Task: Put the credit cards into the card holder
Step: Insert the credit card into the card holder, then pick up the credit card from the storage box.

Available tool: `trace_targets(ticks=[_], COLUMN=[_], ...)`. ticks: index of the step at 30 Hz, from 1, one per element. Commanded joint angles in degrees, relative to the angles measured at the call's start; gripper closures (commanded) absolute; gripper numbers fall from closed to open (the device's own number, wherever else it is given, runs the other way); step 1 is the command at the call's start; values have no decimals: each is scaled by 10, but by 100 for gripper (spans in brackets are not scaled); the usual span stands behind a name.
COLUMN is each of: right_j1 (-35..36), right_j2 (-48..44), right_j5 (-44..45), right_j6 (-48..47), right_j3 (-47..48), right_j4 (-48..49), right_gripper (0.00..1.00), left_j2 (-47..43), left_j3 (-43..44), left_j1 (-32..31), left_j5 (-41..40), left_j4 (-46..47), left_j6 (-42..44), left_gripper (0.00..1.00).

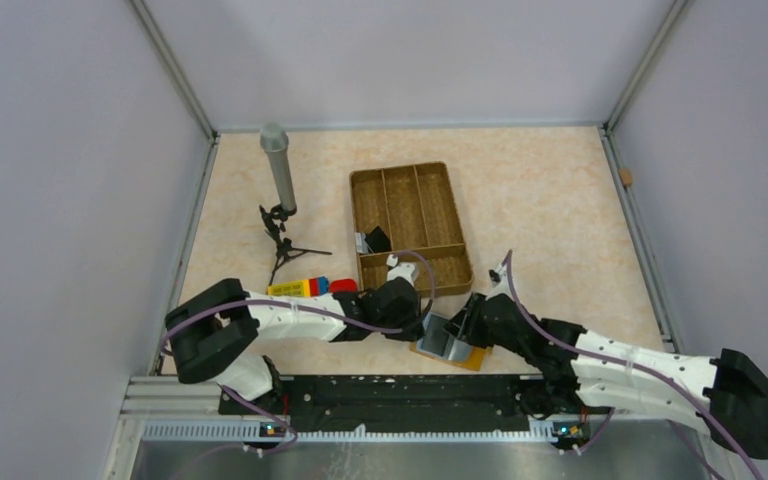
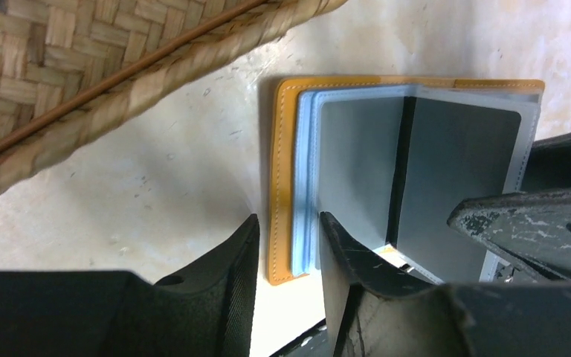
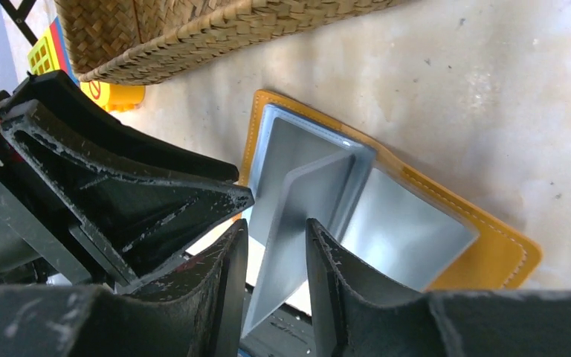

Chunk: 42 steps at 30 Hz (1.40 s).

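Close to the near edge of the bench, between the two arms, the card holder lies open, orange cover down and pale blue lining up.

The left pincer sits at its 9 o'clock side. In the left wrist view its jaws stand apart, released. One finger is off the holder's edge over bare bench, the other is over the blue lining, and the orange border shows in the gap between them. Whether that second finger presses down I cannot tell.

The right pincer comes in from 3 o'clock. It is open at a grey inner leaf of the holder, which stands upright from the middle fold and shows in the gap between the fingers.

Just beyond the holder, at 12 o'clock, is a woven tray with long compartments and one cross compartment nearest. A small black object lies at the near end of the tray's left long compartment.

At about 10 o'clock from the holder, beside the left arm, is a toy block in yellow, blue and red. Farther off at 11 o'clock, a small black tripod carries a grey tube.
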Motion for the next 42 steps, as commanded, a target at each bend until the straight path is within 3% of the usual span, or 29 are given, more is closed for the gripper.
trace_targets(ticks=[1, 7, 14, 20, 24, 29, 32, 37, 42], right_j1=[-3, -4, -30, -57, -76, -90, -91, -91, -90], right_j2=[38, 79, 99, 145, 226, 351, 416, 517, 603], right_j5=[-1, 5, 29, 46, 31, -6, -27, -68, -96], right_j6=[-38, -66, -144, -276, -370, -466, -507, -484, -468], right_j3=[47, 87, 171, 282, 373, 472, 530, 616, 673], right_j4=[51, 53, -16, -80, -102, -87, -67, -66, -63], right_gripper=[65, 59, 44, 20, 12, 12, 12, 16, 23], left_j2=[-39, -113, -231, -330, -350, -341, -351, -398, -441], left_j3=[-30, -47, -56, -25, 51, 125, 125, 78, 61], left_j1=[-2, 2, 20, 129, 214, 299, 339, 366, 380], left_j5=[-21, -48, -56, 40, 87, 83, 45, -106, -125], left_j4=[-11, -58, -151, -240, -327, -411, -400, -349, -334], left_j6=[-3, -1, 23, 91, 176, 275, 306, 320, 326], left_gripper=[60, 45, 26, 2, 1, 1, 1, 1, 1])
